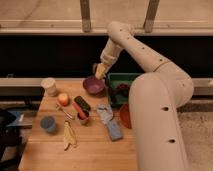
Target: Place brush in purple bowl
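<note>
The claw (100,72) is held well above the height of the purple bowl (90,88), and is seen at the bowl's back edge. The claw is closed tight. Whether anything is gripped in it cannot be told. A small dark bit is seen right beside the claw, but it cannot be told if that is the brush.

The purple bowl is set at the back of the wooden desk (95,150), just left of the green tray (120,76). A pale cup (49,86) and an apple (63,99) are found further left. A dark block is laid in front of the bowl, beside a small cup with a red thing in it. A grey cloth (105,114) and a blue sponge (115,130) are placed near a reddish-brown bowl (124,116). A small blue cup (48,123) and a yellow peel (68,136) are seen at the front left.
</note>
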Tool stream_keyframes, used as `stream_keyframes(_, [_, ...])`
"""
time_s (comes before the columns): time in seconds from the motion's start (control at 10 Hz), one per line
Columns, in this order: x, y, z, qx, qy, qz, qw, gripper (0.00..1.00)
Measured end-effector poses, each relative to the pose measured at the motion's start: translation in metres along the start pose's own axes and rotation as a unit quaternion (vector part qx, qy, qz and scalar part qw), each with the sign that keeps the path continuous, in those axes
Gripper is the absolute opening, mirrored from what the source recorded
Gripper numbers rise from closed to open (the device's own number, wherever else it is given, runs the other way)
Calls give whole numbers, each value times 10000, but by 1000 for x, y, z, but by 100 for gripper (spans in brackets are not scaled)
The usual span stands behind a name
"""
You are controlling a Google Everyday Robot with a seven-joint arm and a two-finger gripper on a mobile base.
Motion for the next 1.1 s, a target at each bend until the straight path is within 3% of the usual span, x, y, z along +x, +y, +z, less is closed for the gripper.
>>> stream_keyframes(0.5, [-1,1,2,-20,-14,-16,10000,0])
stream_keyframes(0.8, [-3,-8,-6,466,39,-113,9988,0])
stream_keyframes(1.1, [-11,-14,-10,611,50,-302,9977,0])
